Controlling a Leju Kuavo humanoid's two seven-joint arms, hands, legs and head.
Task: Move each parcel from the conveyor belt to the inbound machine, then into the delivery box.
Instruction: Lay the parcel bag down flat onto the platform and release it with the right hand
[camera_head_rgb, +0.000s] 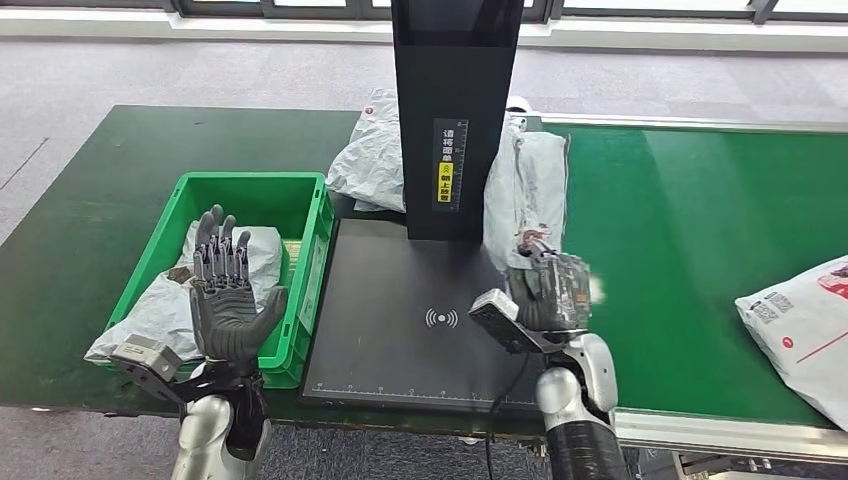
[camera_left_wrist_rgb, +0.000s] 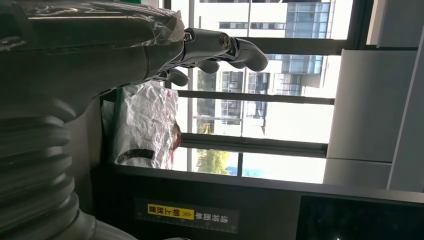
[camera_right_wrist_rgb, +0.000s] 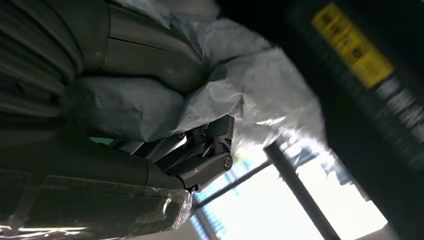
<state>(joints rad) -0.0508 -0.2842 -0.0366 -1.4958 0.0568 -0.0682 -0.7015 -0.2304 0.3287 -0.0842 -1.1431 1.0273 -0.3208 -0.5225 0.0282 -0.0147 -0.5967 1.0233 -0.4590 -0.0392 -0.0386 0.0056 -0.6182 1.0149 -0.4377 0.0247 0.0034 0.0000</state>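
Note:
My right hand grips the near end of a long grey parcel and carries it past the right side of the inbound machine's black column, at the edge of its flat scan plate. In the right wrist view the fingers wrap the crinkled grey plastic. My left hand is raised palm up, fingers spread and holding nothing, in front of the green delivery box. A grey parcel lies in that box. A white parcel with red print lies on the conveyor belt at the far right.
Another grey parcel lies behind the column on its left, also seen in the left wrist view as a crumpled bag. The green table extends left of the box. Windows run along the far wall.

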